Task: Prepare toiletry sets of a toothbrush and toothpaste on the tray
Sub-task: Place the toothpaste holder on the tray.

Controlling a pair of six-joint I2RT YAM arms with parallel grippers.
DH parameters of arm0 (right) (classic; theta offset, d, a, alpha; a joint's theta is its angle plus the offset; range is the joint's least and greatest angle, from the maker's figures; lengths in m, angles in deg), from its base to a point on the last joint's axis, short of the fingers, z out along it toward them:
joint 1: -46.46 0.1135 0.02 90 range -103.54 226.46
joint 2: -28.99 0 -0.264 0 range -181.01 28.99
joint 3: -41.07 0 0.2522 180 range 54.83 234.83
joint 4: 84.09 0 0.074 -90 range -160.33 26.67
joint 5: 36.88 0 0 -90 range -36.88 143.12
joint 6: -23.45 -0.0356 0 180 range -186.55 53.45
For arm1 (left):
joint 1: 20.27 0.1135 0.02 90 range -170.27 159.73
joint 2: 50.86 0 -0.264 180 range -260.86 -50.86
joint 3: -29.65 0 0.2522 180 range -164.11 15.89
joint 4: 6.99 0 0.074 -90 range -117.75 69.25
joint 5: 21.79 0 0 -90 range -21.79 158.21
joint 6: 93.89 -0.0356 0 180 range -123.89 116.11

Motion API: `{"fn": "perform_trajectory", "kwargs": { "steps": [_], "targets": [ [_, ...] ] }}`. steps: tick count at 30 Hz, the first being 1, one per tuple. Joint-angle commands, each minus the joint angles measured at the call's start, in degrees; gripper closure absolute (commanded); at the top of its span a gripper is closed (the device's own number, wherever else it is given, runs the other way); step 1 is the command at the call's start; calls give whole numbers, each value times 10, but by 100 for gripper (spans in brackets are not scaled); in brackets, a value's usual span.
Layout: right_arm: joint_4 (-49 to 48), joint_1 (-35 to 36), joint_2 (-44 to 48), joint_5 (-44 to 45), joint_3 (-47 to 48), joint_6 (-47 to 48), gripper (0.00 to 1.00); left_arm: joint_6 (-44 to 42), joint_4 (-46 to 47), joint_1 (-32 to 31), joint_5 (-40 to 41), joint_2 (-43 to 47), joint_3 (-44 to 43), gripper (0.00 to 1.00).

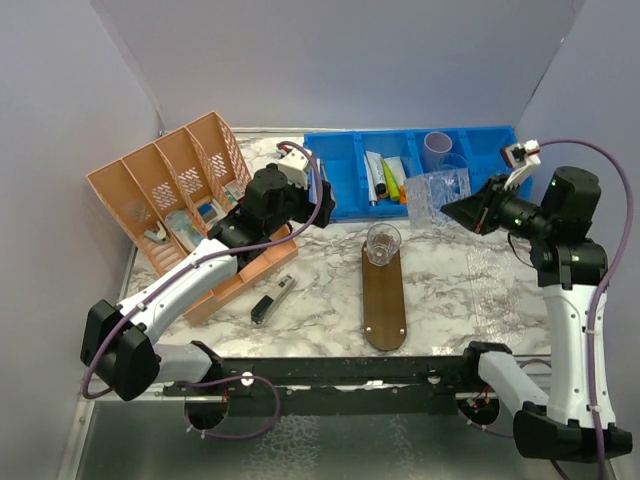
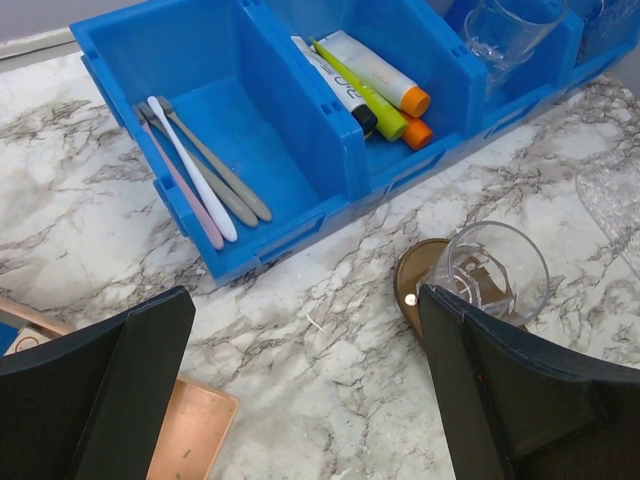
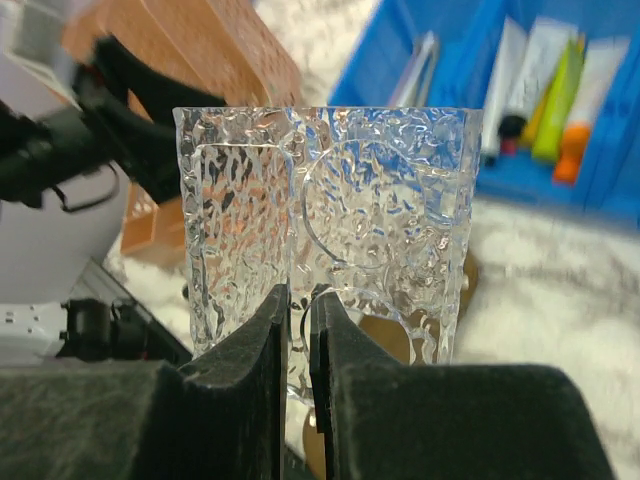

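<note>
The dark brown tray [image 1: 386,305] lies in the middle of the table. A smooth clear tumbler [image 1: 382,243] stands empty on its far end and also shows in the left wrist view [image 2: 497,268]. My right gripper [image 1: 458,212] is shut on the edge of a textured clear plate [image 3: 330,200] and holds it in the air right of the tray's far end. My left gripper [image 2: 310,390] is open and empty above bare marble in front of the blue bin [image 2: 300,225]. Several toothbrushes [image 2: 195,165] and tubes, one lime green [image 2: 365,95], lie in the bin.
An orange divided basket [image 1: 190,195] stands at the left, under my left arm. A small dark and white item [image 1: 272,298] lies left of the tray. More clear tumblers [image 1: 440,150] stand in the bin's right compartments. Grey walls enclose the table.
</note>
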Motion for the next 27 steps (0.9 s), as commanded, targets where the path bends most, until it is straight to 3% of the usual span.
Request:
{"fn": "perform_trajectory", "kwargs": {
  "steps": [1,11,16,27],
  "targets": [
    [230,24,-23,96,-3,46,99,0,-5,4,3,-11,-22,2],
    [253,96,-5,195,-79,24,99,-2,-12,4,16,-15,-25,2],
    [243,165,-22,247,-99,-8,99,-1,-12,4,15,-17,-26,2],
    [145,326,-20,382,-167,-199,99,-2,-16,4,16,-20,-29,3]
  ]
}}
